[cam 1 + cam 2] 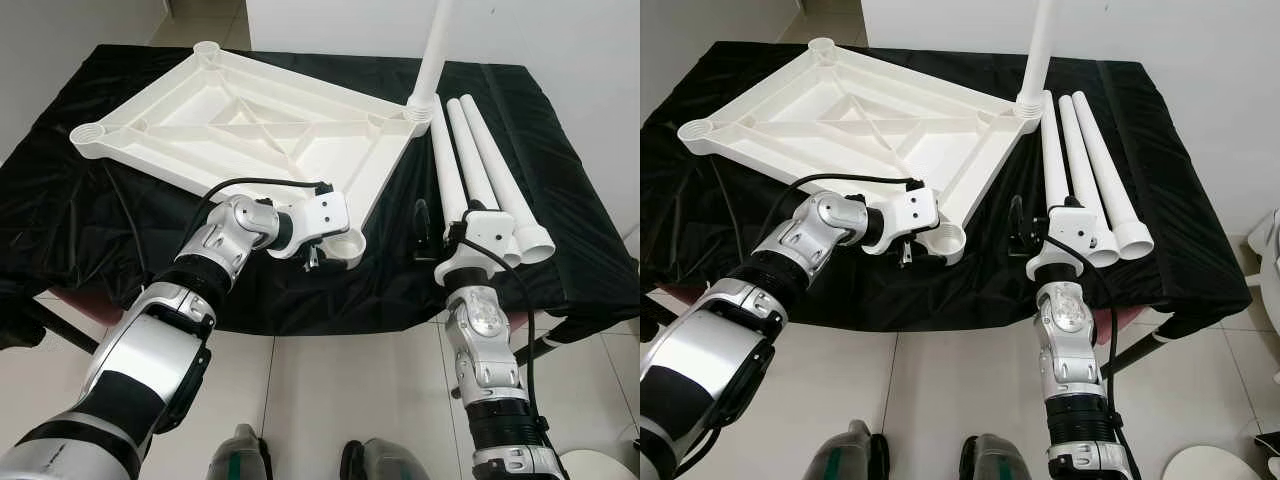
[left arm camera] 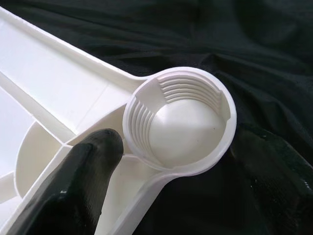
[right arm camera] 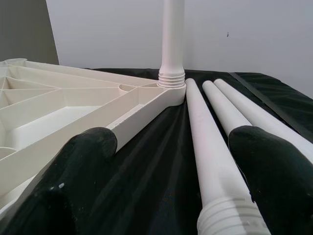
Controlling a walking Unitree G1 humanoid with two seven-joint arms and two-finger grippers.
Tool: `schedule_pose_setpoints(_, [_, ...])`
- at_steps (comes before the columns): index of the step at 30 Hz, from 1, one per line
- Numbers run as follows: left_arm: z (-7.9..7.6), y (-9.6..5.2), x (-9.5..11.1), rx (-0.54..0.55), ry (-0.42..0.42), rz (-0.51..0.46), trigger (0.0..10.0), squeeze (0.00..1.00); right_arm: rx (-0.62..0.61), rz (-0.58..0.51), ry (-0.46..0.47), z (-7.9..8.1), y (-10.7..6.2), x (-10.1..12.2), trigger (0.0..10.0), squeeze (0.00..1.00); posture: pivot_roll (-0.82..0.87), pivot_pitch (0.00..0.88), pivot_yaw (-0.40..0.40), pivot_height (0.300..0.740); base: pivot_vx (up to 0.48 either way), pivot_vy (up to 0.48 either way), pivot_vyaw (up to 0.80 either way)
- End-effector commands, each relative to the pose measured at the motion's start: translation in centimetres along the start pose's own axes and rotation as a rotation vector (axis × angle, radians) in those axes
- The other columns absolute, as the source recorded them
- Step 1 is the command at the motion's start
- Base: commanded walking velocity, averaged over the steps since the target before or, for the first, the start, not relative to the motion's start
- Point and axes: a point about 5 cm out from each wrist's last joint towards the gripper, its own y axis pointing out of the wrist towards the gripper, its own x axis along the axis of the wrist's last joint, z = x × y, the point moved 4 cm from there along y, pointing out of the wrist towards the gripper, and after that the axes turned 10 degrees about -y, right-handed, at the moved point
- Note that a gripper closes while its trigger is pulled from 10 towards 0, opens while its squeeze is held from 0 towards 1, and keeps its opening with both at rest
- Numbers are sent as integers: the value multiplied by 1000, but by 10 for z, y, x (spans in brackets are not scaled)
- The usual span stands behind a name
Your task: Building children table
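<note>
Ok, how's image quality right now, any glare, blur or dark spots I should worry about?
Left eye view: sharp and evenly lit, the black cloth shows sheen. Left wrist view: threaded socket crisp, the near finger blurred. Right wrist view: upright leg clear, both fingers soft, loose legs in focus.

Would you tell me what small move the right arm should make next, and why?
Probably lower the right end effector and close on the nearest loose leg. Its fingers are open and straddle that leg near its threaded end. One leg already stands in a corner of the tabletop, and the left end effector rests at the empty near socket, apparently steadying it.
</note>
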Motion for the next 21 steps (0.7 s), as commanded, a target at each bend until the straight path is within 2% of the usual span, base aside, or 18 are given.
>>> schedule_pose_setpoints(1, [5,-8,-15,11,-33,47,10000,0,-8,9,-1,0,-1,-3,10000,0,-28,43,44,740,0,0,0])
schedule_pose_setpoints(6, [17,-22,-8,54,-42,-18,10000,0,-2,14,-1,1,-2,-5,10000,0,-24,45,39,740,0,0,0])
schedule_pose_setpoints(8, [17,-22,-8,54,-42,-18,10000,0,-2,14,-1,1,-2,-5,10000,0,-24,45,39,740,0,0,0])
schedule_pose_setpoints(13, [27,-37,-7,103,-69,-53,10000,0,29,14,7,6,-3,-5,10000,0,-18,45,29,740,0,0,0])
schedule_pose_setpoints(21, [31,-47,-4,106,-93,-88,10000,0,45,12,7,8,-3,-5,10000,0,-17,47,20,740,0,0,0])
